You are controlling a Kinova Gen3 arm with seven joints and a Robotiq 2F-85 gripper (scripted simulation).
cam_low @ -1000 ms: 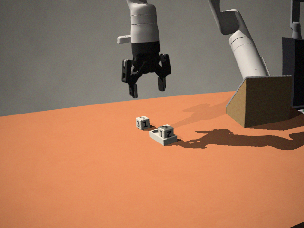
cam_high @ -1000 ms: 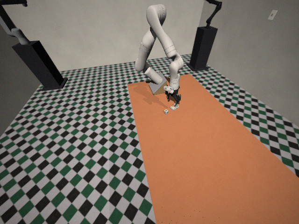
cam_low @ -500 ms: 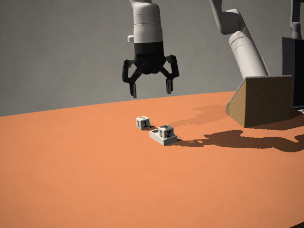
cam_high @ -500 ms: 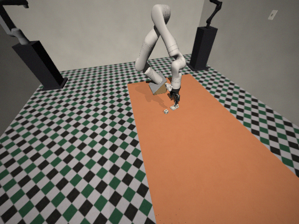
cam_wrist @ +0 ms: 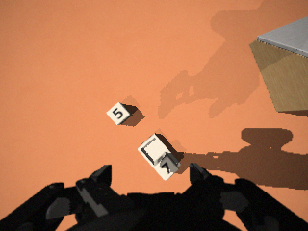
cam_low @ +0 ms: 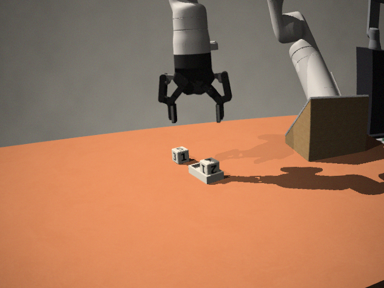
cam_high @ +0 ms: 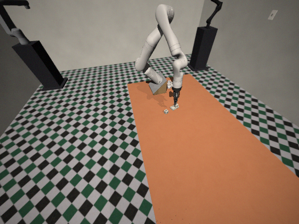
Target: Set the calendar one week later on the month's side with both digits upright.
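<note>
The tray [cam_high: 173,108] [cam_low: 198,175] (one cube [cam_high: 176,105] [cam_low: 209,166] [cam_wrist: 168,165] aboard) points its long axis diagonally across the orange table [cam_high: 205,144] [cam_low: 155,216] [cam_wrist: 58,58], amid checkered flooring [cam_high: 91,144], under a wide-open gripper [cam_high: 175,102] [cam_low: 195,119] [cam_wrist: 150,172].

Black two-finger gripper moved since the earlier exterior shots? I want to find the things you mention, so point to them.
Yes: in the exterior view, the black two-finger gripper [cam_high: 175,104] [cam_low: 195,119] [cam_wrist: 150,172] has shifted right, toward the fixed brown wedge-shaped base [cam_high: 162,89] [cam_low: 339,126] [cam_wrist: 284,82].
</note>
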